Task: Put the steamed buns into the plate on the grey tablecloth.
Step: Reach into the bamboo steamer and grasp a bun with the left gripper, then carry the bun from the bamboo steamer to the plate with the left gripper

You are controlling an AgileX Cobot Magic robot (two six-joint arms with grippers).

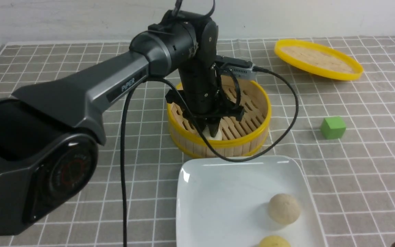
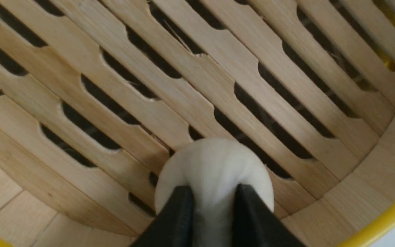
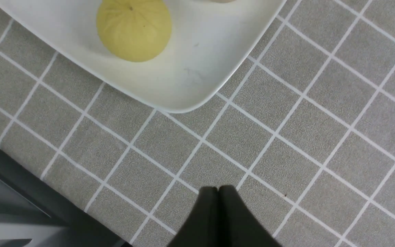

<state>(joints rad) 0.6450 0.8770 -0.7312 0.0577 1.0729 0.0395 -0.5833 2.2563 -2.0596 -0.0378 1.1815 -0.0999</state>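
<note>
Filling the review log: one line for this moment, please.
left gripper: shut on white bun in steamer | right gripper: shut, empty | plate: beige bun, yellow bun

Left arm stretches forward, left claw (image 2: 213,192) pinching a bun (image 2: 214,159); right claw (image 3: 219,189) closed.

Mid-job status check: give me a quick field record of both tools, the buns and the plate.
left tool: shut on the white bun, down inside the steamer
white bun: low in the steamer, near its wall
plate: holds the beige bun and the yellow bun
right tool: shut, empty, over the tablecloth beside a plate corner
buns not yet on plate: one
other items: lid and green cube on the tablecloth
</note>
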